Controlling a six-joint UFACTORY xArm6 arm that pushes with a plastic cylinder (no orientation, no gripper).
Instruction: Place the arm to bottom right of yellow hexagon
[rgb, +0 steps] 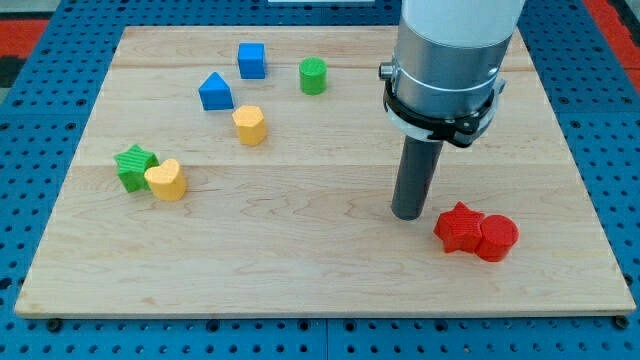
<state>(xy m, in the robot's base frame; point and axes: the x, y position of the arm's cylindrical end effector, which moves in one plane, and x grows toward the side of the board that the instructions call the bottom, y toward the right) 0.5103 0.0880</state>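
Observation:
The yellow hexagon-like block (250, 125) lies at the board's upper left-centre, just below the blue blocks. My tip (407, 214) rests on the board at the view's centre right, far to the right of and below that yellow block. The tip is just left of the red star block (459, 227), close to it but with a small gap. A second yellow block, heart-shaped (166, 180), lies at the left, touching the green star (133, 165).
A blue cube (251, 60), a blue house-shaped block (215, 92) and a green cylinder (313, 76) sit near the view's top. A red cylinder (497, 238) touches the red star's right side. The wooden board (320, 280) lies on a blue pegboard.

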